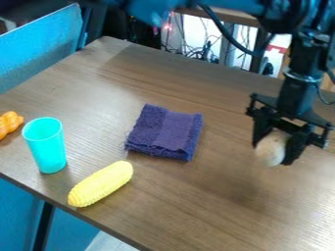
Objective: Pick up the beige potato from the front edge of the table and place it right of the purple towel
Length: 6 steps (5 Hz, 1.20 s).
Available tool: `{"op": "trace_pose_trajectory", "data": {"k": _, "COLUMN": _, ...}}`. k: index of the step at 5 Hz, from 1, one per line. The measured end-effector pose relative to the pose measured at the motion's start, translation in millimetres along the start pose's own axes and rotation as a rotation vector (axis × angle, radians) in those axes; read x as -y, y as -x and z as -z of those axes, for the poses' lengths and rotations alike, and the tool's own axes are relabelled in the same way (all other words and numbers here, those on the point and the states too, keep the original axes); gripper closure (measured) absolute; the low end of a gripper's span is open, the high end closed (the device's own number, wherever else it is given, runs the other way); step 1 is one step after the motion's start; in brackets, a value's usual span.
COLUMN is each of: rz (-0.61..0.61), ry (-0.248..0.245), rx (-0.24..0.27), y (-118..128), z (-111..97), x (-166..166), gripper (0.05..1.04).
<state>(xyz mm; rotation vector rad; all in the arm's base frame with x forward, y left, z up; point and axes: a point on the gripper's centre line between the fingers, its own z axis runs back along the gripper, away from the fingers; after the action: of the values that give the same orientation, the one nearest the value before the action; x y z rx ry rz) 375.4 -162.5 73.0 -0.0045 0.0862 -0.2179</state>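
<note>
Fingers (pixel 296 149) of black gripper (pixel 272 154) parted by object's width, pressed round pale rounded object (pixel 270 148), seemingly raised over table (pixel 222 206), right side of view. Purple folded cloth (pixel 165 132) apart, mid-table; yellow corn (pixel 101 184) near front edge; upright cyan cup (pixel 48 147) beyond corn; orange item (pixel 9 123) at view's left edge. Curved sides could slip from off-centre pinch; dropped, object might roll off.
</note>
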Motion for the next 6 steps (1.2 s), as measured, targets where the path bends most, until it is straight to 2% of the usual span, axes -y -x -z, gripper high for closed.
{"op": "trace_pose_trajectory", "data": {"k": 1, "rz": -0.016, "ry": -0.015, "rx": 0.012, "y": -26.1, "z": 7.1, "x": 1.8, "gripper": 0.432}}
{"op": "trace_pose_trajectory", "data": {"k": 2, "rz": -0.033, "ry": -0.050, "rx": 0.035, "y": -39.3, "z": 19.1, "x": -3.2, "gripper": 0.432}}
{"op": "trace_pose_trajectory", "data": {"k": 3, "rz": -0.059, "ry": -0.071, "rx": 0.084, "y": -48.3, "z": 27.7, "x": -8.3, "gripper": 0.432}}
{"op": "trace_pose_trajectory", "data": {"k": 4, "rz": -0.078, "ry": -0.062, "rx": 0.064, "y": -46.4, "z": 40.9, "x": -16.8, "gripper": 0.352}}
{"op": "trace_pose_trajectory", "data": {"k": 5, "rz": -0.086, "ry": -0.020, "rx": 0.036, "y": -43.6, "z": 41.5, "x": -21.1, "gripper": 0.093}}
{"op": "trace_pose_trajectory", "data": {"k": 6, "rz": -0.097, "ry": 0.021, "rx": 0.014, "y": -41.4, "z": 41.8, "x": -22.7, "gripper": 0.077}}
